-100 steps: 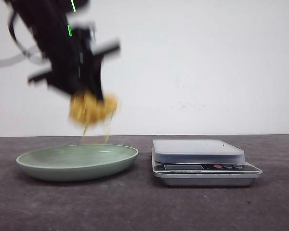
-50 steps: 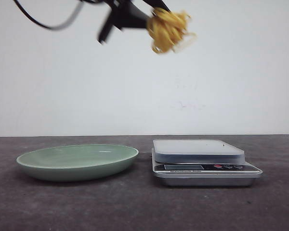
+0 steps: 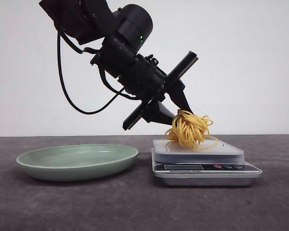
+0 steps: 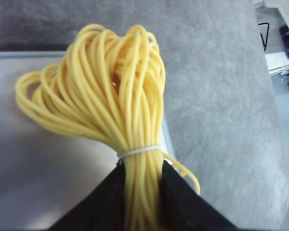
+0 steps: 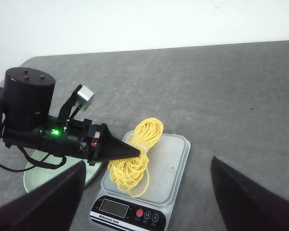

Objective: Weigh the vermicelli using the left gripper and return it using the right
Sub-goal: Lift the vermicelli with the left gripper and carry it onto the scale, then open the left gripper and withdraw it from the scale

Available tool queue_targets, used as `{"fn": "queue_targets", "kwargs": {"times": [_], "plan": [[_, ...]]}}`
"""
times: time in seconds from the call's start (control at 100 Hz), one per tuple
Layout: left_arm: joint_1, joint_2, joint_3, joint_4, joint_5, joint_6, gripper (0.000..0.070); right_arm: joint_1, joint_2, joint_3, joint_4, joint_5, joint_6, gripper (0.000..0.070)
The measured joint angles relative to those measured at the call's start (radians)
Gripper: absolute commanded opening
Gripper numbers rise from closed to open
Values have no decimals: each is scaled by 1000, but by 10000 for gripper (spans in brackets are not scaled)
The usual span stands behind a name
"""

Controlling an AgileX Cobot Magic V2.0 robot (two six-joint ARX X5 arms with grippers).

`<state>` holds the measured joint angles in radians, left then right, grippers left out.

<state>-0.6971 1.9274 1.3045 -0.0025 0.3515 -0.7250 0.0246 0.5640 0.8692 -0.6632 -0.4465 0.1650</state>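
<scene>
Over the scale, the left gripper pinches the vermicelli near its tied middle, the strands resting on the scale's platform. Left of the scale sits the green plate. Well above the scale, the right gripper hangs with its fingers spread wide, holding nothing.

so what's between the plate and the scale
Front view: only a bare strip of dark table separates the green plate from the scale.
</scene>
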Motion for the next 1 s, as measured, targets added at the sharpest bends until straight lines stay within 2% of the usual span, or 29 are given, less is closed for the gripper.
{"fn": "queue_targets", "kwargs": {"times": [0.03,0.06,0.13,0.17,0.43,0.6,0.75,0.79,0.82,0.86,1.0], "plan": [[0,0,3,3,0,0,7,0,0,0,0,0,0,523],[0,0,4,7,0,1,42,0,0,0,0,0,0,523],[0,0,4,7,2,2,231,0,0,0,0,0,0,523],[0,0,4,6,12,2,274,0,0,0,0,0,0,523],[0,-1,5,6,38,9,273,0,0,0,17,-3,0,524],[33,-85,5,-43,10,63,266,0,0,0,17,-3,0,523],[109,-327,9,-135,-48,172,259,0,0,0,17,-3,0,523],[122,-399,16,-169,-74,209,228,0,0,0,17,-3,0,523],[130,-455,19,-194,-98,237,176,0,0,0,17,-3,0,524],[133,-531,20,-233,-137,278,141,0,0,0,15,-3,0,523],[127,-790,20,-394,-299,442,143,0,0,0,2,2,-5,523]]}}
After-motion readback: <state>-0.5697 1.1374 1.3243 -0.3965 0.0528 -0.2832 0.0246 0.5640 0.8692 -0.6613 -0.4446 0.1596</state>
